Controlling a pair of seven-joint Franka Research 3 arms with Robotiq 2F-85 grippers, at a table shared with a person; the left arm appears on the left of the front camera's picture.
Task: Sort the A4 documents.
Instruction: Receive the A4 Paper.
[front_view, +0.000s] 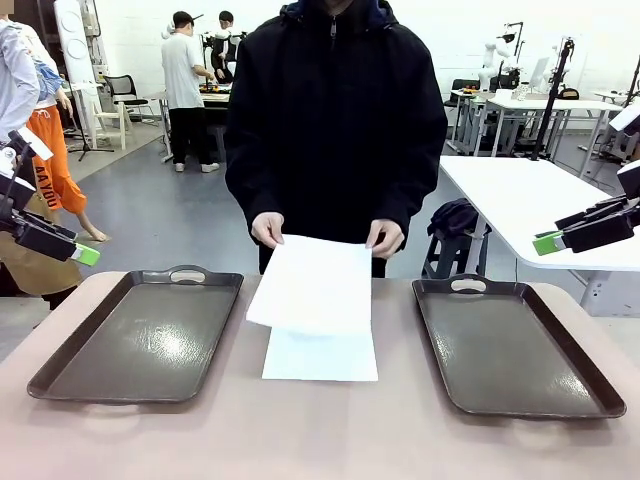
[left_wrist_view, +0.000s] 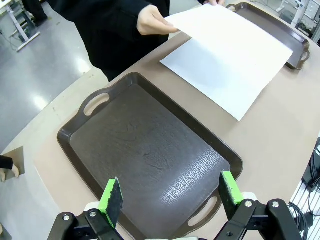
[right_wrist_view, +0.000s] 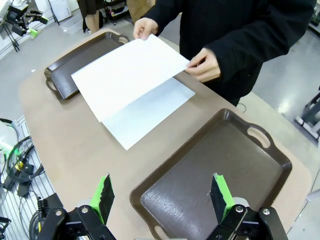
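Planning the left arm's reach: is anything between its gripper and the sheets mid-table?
Only the left tray is. The open left gripper hangs by the left tray, across the tray from the flat sheet. But the person's hands hold the top sheet by its far edge, lifted over the flat one.

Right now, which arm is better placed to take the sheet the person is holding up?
Left, but only slightly. The left hand and right hand both hang open at the table's sides, yet the lifted A4 sheet sits nearer the left tray than the right tray.
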